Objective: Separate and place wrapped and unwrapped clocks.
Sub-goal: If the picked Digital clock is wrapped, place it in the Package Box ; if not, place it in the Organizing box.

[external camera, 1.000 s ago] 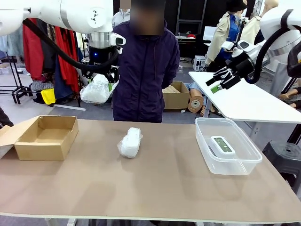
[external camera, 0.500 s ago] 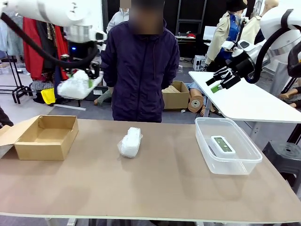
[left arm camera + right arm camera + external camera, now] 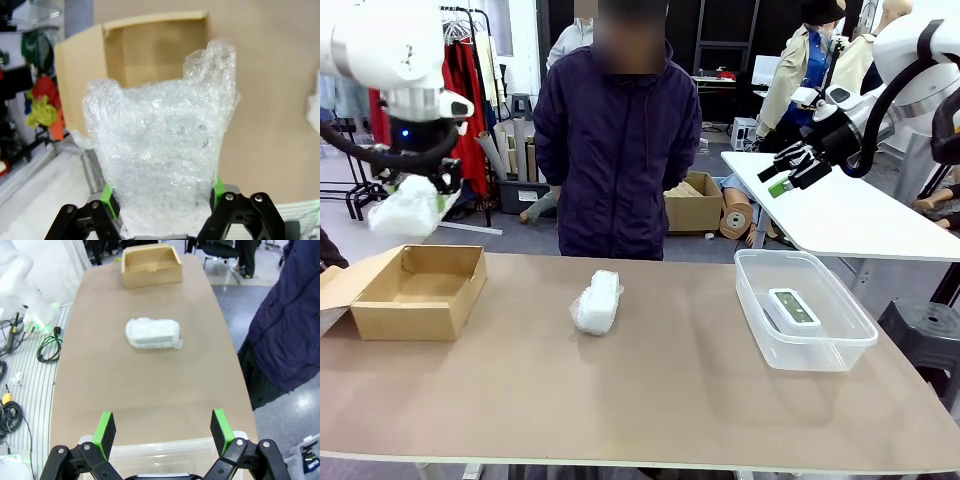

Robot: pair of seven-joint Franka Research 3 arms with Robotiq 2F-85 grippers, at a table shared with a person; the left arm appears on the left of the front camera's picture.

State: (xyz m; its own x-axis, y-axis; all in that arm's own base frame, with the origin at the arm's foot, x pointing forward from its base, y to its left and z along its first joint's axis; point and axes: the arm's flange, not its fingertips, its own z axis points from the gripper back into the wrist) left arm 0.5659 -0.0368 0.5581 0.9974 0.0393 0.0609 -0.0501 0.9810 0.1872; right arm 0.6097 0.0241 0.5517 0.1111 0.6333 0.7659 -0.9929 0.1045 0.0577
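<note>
Tan table (image 3: 670,395), wrapped clock (image 3: 597,302), box (image 3: 430,305), tub (image 3: 810,352), clothes rack (image 3: 468,110) behind

In the left wrist view the wrapped bundle (image 3: 160,150) covers only a small part of the left gripper (image 3: 161,190). Slivers of its green pads (image 3: 106,194) show at either side, and the crinkly wrap lets nothing inside be made out. The bundle also hides the near part of the cardboard box (image 3: 150,50). In the front view the box's open flap (image 3: 335,290) runs off the picture's left edge, and the worktop's (image 3: 650,400) near corners fall outside the picture. The clock (image 3: 792,307) in the tub (image 3: 810,355) has a screen too small to read. In the right wrist view the tub sinks below the bottom edge behind the right gripper (image 3: 163,426).
</note>
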